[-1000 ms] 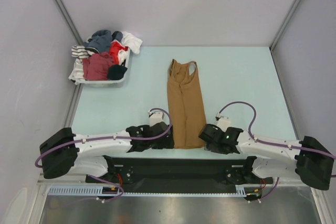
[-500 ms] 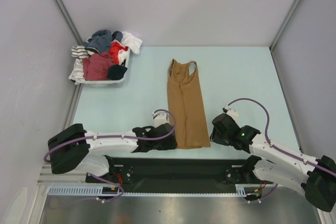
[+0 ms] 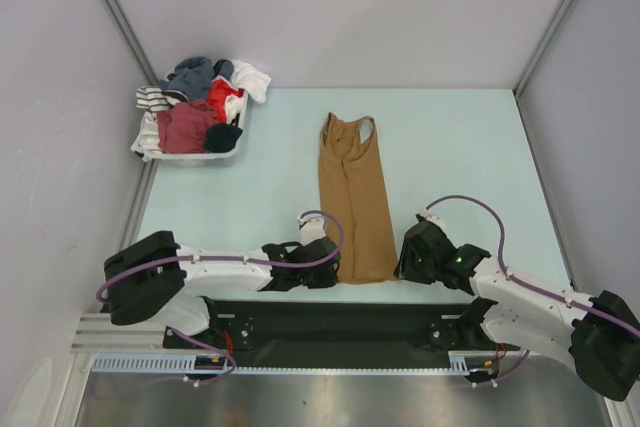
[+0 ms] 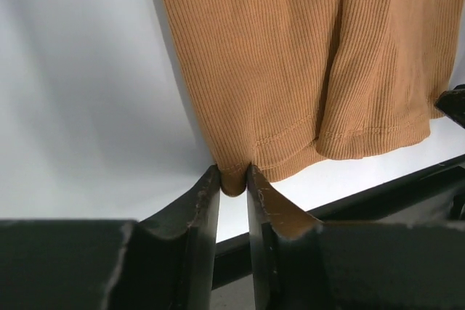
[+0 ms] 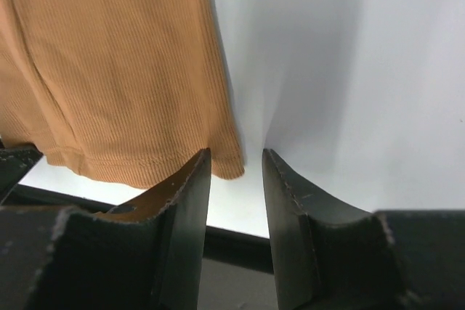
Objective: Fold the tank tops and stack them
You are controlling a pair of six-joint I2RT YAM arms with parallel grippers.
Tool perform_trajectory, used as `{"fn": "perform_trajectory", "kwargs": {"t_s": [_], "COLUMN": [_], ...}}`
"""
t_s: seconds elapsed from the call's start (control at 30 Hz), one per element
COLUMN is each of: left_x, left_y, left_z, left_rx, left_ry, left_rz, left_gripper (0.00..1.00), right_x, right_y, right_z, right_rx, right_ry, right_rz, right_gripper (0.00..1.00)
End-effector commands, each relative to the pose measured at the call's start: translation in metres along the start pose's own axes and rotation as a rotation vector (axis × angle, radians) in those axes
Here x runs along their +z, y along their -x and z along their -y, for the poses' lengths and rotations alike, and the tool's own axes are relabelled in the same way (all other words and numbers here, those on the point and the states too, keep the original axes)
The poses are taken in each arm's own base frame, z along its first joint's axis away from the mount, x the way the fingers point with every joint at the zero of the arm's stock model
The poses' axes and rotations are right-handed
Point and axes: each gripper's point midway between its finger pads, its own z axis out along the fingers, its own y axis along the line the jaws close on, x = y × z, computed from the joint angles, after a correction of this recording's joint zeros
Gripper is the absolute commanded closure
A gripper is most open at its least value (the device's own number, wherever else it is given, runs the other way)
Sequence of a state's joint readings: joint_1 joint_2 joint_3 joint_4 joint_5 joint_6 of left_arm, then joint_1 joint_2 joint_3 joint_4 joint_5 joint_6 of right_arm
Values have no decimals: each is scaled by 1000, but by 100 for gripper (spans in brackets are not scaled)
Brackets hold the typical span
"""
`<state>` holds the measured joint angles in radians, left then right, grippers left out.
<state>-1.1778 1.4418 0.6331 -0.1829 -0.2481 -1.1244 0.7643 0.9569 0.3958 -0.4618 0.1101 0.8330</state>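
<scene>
**Gripper State and Garment Position: Hem Corners at Near Edge**

**Left gripper.** The fingers [image 4: 203, 215] of the left gripper [image 4: 234, 188] are closed onto the near-left hem corner of the tan tank top [image 4: 290, 56]. A small fold of ribbed cloth is pinched in the narrow slot between them. The stitched hem runs away from the pinch toward the right.

**Right gripper.** The fingers [image 5: 185, 208] of the right gripper [image 5: 236, 179] stand apart, with bare surface visible through the gap. The near-right hem corner lies at the mouth of the gap, beside one fingertip. It is not clamped.

**Garment.** The tan tank top lies flat and lengthwise at the middle of the worktop [image 3: 460, 147]. The straps point toward the far edge. The hem lies at the near edge, just short of the black strip [image 3: 340, 319] that carries the arm bases. The left gripper [image 3: 330, 269] and the right gripper [image 3: 405, 262] flank the hem, one at each corner.

**Other items.** A white bin [image 3: 236, 147] sits at the far-left corner of the worktop, well apart from the tan tank top. It holds mixed clothes [image 3: 195, 75], with a dark red garment [image 3: 185, 127] on top. The type of this garment cannot be determined.
</scene>
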Motion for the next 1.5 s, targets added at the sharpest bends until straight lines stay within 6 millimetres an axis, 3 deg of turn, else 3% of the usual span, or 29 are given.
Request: {"fn": "perform_trajectory", "kwargs": {"t_s": [0.0,0.13,0.17,0.23,0.3,0.53,0.83,1.2,1.47], "left_x": [0,-2,-2,-2,-2,-20,-37,-49,-52], "left_y": [-9,-11,-13,-16,-19,-20,-7,30,65], "left_z": [-8,-10,-9,-13,-18,-32,-27,-13,-7], "left_rx": [-13,-13,-10,-11,-12,6,21,38,39], "left_ry": [28,15,13,25,31,50,41,70,74], "left_rz": [-26,-29,-36,-45,-55,-59,-26,25,85], "left_gripper": [74,81,89,100,100,100,100,100,100], "right_x": [0,2,2,3,2,-15,-32,-42,-39], "right_y": [-4,-8,-10,-14,-17,-19,-3,32,59], "right_z": [-5,-6,-6,-7,-9,-24,-44,-66,-64], "right_rx": [-15,-18,-19,-24,-32,-41,-72,-111,-112], "right_ry": [37,47,47,47,44,62,89,96,86], "right_rz": [-8,-19,-23,-39,-45,-33,6,73,100], "right_gripper": [60,66,69,84,100,100,100,100,100]}}
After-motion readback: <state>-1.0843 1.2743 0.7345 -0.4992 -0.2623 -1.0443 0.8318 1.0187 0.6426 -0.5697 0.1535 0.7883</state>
